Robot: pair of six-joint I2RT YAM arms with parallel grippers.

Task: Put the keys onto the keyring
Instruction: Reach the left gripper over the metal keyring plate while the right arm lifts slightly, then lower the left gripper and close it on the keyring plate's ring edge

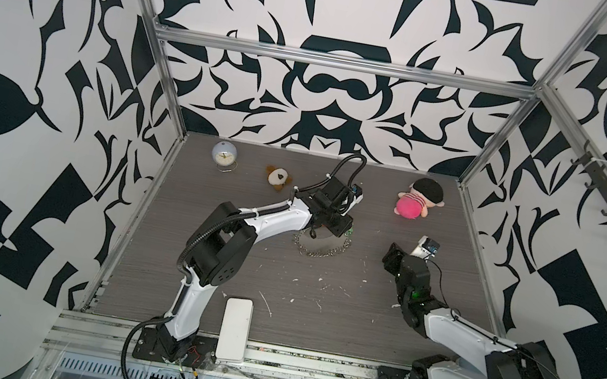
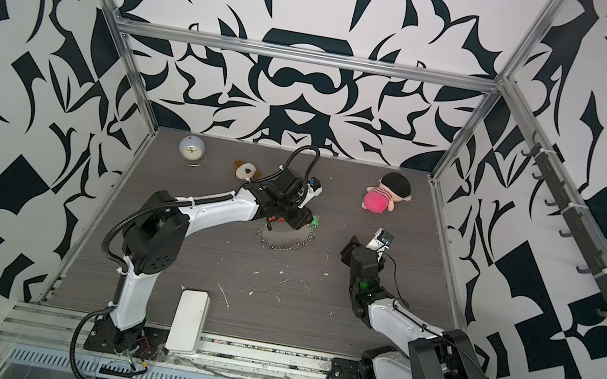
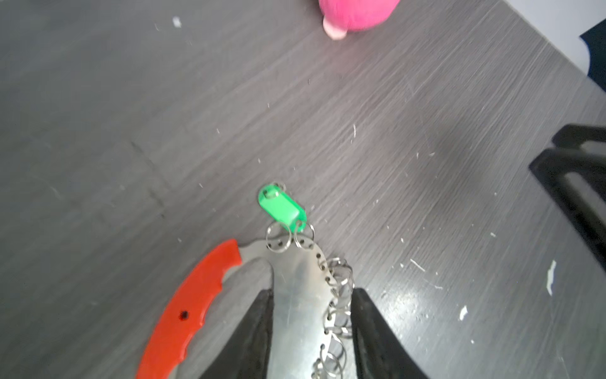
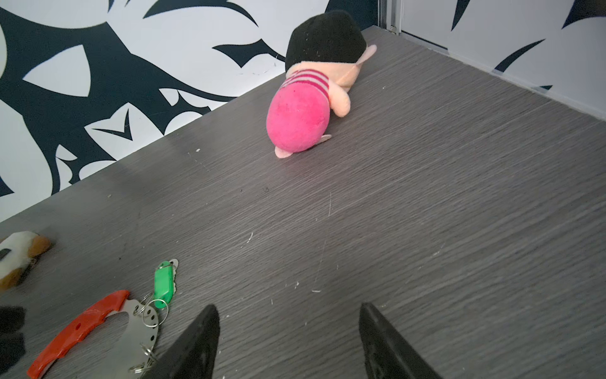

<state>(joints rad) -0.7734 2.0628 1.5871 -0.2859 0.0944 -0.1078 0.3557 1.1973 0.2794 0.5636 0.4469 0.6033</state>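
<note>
A grey wood-grain table point(image 1: 333, 322) fills the lower middle of both top views. It is flecked with white scraps and boxed in by a metal frame point(image 1: 341, 63) and black-and-white patterned walls point(image 1: 47, 27).

One keyring point(image 1: 319, 245) lies flat near the middle of the frame. It is a curved steel plate edged with small rings, and its long axis runs left to right in both top views. Its red bar point(image 3: 190, 308) curves along the side away from the rings.

There is one key point(image 3: 282, 206), with a green tag. In a top view the key point(image 2: 314, 223) sits at the keyring's upper right edge. Its long axis points away from the plate toward the back wall, and its near end lies over two small rings at the plate's tip. Whether it is threaded on I cannot tell.

The left gripper point(image 3: 311, 291) is over the keyring, with its fingers part open well above the plate. They do not pinch it. The right gripper point(image 4: 288, 306), right of centre, has its fingers spread wide over bare table and holds nothing.

Along the table's upper edge stand one clock point(image 1: 223, 154), one toy dog point(image 1: 277, 178) and one doll point(image 1: 418, 200). One white box point(image 1: 235, 328) lies at the lower edge.
</note>
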